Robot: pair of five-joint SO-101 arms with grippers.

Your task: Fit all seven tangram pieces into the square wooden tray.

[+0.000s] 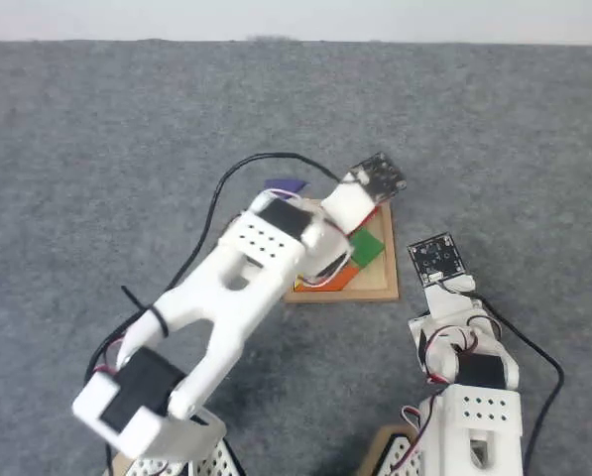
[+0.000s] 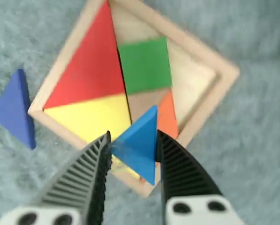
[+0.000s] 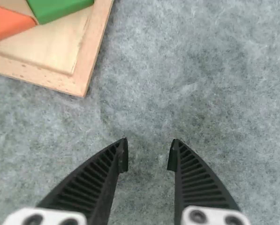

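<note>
My left gripper is shut on a light blue triangle and hovers over the square wooden tray. Inside the tray lie a red triangle, a yellow triangle, a green square and an orange piece. A dark blue piece rests on the carpet just outside the tray. In the high view the left arm covers most of the tray. My right gripper stands open over bare carpet, a corner of the tray just beyond it.
Grey carpet covers the whole table. The dark blue piece lies beyond the tray's far side in the high view. The right arm sits to the right of the tray. A black cable loops over the carpet at the left arm.
</note>
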